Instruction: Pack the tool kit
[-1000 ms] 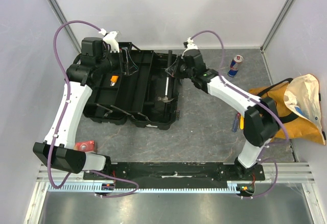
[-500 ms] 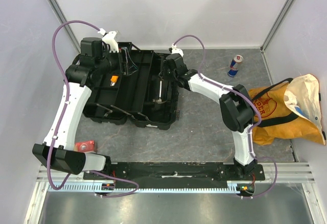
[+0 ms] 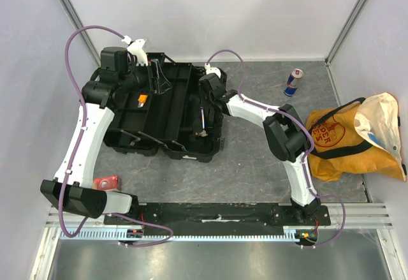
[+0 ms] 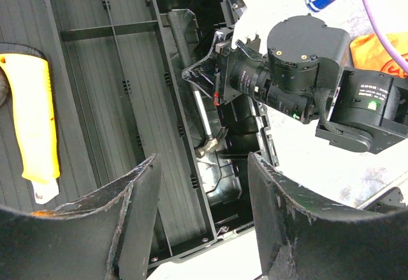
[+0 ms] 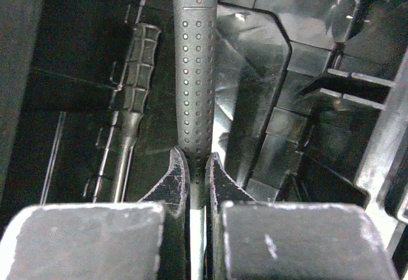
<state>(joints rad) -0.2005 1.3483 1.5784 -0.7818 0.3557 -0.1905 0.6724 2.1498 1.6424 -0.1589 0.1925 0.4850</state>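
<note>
We find the right gripper (image 5: 194,165) closed on the hammer (image 5: 194,69). Its jaws pinch the shaft just below the grey grip, which projects ahead inside the toolbox (image 3: 121,141). The left gripper (image 4: 203,162) hangs open above the toolbox floor, with a yellow tool (image 4: 29,127) lying left of its jaws.

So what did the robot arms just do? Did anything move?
The right arm swung left, further over the toolbox, its elbow pulling away from the yellow bag. The right gripper is now shut on a dimpled grey tool handle. The left arm, the open left gripper, the can and the bag stayed put.
</note>
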